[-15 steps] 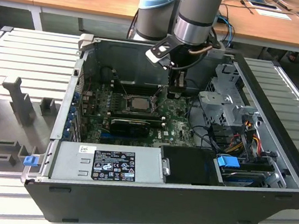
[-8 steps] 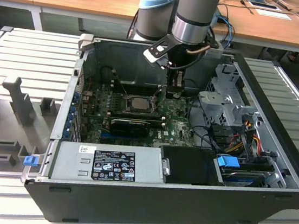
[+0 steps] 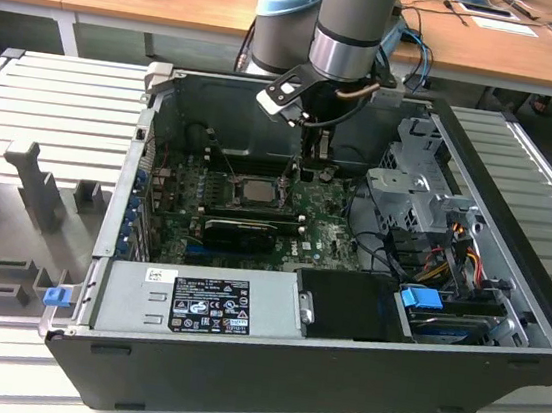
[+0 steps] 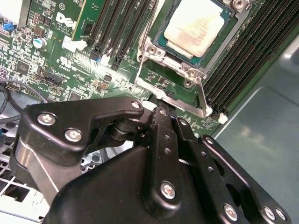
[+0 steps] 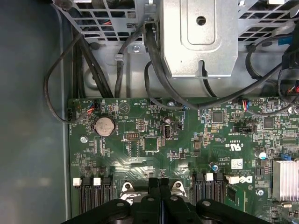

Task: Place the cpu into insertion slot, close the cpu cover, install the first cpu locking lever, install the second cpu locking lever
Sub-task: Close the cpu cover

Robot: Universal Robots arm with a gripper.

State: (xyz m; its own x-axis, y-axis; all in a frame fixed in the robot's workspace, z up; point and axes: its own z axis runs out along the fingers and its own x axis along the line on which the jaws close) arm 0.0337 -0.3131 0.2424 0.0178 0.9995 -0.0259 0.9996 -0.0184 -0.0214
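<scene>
**Open case (image 3: 335, 380), arm reaching in.** The cpu (image 4: 198, 28) is lying flat in the slot (image 4: 183, 59). The cover (image 4: 170, 97) is swung open beside the socket, off the chip. The gripper (image 4: 166, 114) is hovering at the cover's outer edge, its fingers pressed together with nothing visible between them — contact with the cover cannot be judged. Memory slots (image 4: 245, 51) are flanking the socket on both sides. In the first wrist view, black cables (image 5: 154, 70) are crossing the board's edge by a metal cage (image 5: 198, 42) — a coin cell (image 5: 103, 125) is sitting nearby.
</scene>
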